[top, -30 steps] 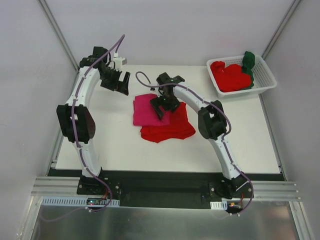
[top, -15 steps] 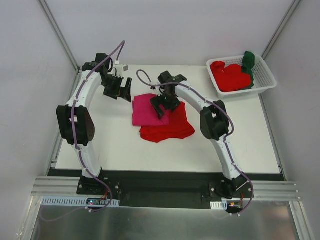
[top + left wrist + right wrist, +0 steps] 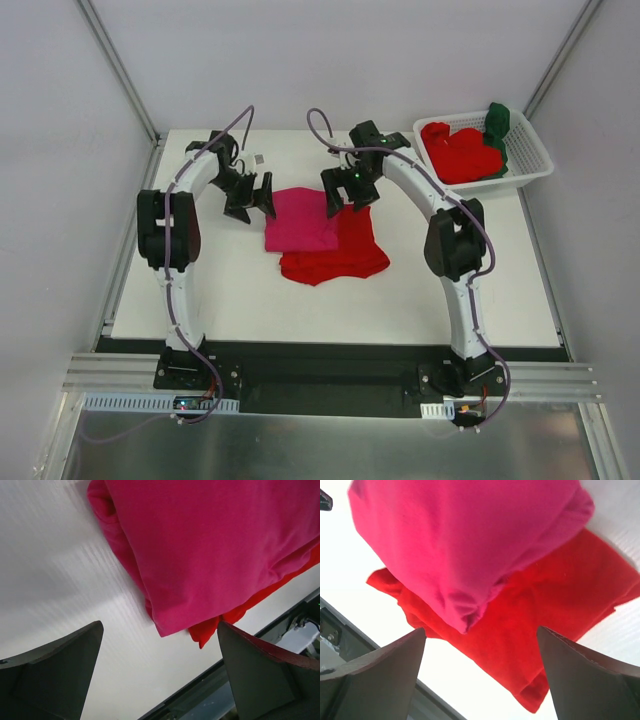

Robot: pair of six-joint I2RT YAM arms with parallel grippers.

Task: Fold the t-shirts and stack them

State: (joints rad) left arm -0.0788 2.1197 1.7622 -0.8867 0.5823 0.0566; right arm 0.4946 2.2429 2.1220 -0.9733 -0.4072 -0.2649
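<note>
Left wrist view showed your left gripper (image 3: 159, 641) with its fingers spread wide and nothing between them, low beside the left edge of the folded pink shirt (image 3: 210, 545). Your right gripper (image 3: 481, 635) was just as wide and just as empty, hanging over the far right side of that shirt, where it overlaps the red shirt (image 3: 560, 605) underneath. With one arm on each side, you looked placed either to square the pile or to let it lie.

The pink shirt lay on top but sat off to the left, so the red one stuck out on the right and along the near edge, its hem a little rumpled. As a stack it looked rough but sound. More red shirts (image 3: 462, 152) and a dark green one (image 3: 497, 122) waited unfolded in the white basket (image 3: 541, 146) at the far right corner, so most of the job seemed ahead of you.

Beneath it all was a white, faintly ribbed table (image 3: 220, 290), closed in by plain white walls (image 3: 350, 60).
</note>
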